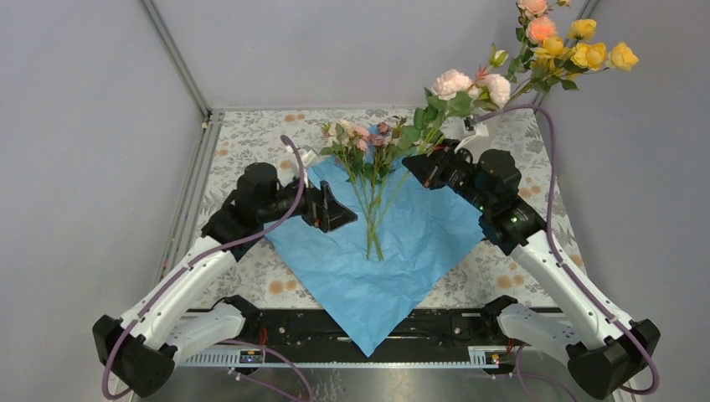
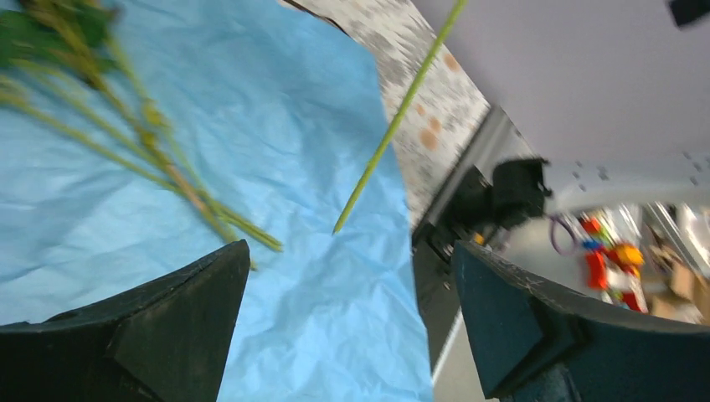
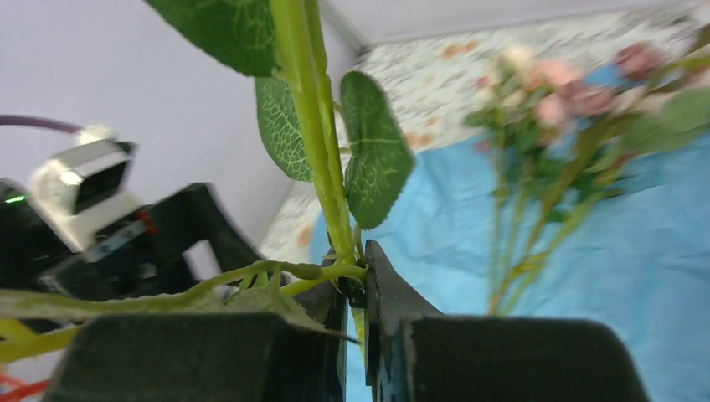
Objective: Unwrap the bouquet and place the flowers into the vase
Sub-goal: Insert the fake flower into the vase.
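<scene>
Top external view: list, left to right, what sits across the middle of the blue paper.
Left gripper, open → loose flowers lying on the paper → right gripper, shut on a lifted bunch of flowers.

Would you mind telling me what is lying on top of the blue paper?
A small bunch of pink flowers lies on the paper, stems toward its middle. The tablecloth beneath the paper is covered there.

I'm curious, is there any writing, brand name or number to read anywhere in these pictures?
None can be read.
The blue paper, the flowers and the tablecloth carry no writing.
The coloured clutter beyond the table is too blurred to tell.
</scene>
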Controlling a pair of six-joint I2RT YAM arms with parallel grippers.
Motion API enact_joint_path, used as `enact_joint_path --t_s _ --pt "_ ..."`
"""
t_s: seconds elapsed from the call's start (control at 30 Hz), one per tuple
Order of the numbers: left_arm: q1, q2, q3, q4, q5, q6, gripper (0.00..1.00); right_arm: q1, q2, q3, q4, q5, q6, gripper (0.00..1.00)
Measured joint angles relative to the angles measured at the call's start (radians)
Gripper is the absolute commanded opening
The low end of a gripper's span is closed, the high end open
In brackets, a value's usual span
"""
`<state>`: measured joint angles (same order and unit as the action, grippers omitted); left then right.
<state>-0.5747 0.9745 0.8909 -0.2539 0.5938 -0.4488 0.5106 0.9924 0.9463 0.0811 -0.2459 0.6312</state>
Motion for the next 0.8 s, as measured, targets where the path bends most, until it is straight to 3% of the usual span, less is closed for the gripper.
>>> enact_joint_path --t_s 0.2,0.37,0.53,0.8 --pt "0.135 -0.041 0.047 -0.069 -0.15 0.013 0.99 -0.002 0.051 0.184 -0.198 0.273 -0.251 0.0" --pt "0.254 -0.04 0.047 -0.095 -0.18 -0.016 0.99 -0.021 0.155 0.303 -0.222 0.429 -0.418 0.0" --pt "0.288 -0.043 0.047 -0.105 -0.197 -0.023 0.99 -0.133 0.225 0.34 -0.162 0.494 -0.498 0.0" --pt "0.321 -0.045 0.047 -0.112 -0.203 -0.023 0.99 -0.276 0.317 0.367 0.067 0.572 -0.574 0.0"
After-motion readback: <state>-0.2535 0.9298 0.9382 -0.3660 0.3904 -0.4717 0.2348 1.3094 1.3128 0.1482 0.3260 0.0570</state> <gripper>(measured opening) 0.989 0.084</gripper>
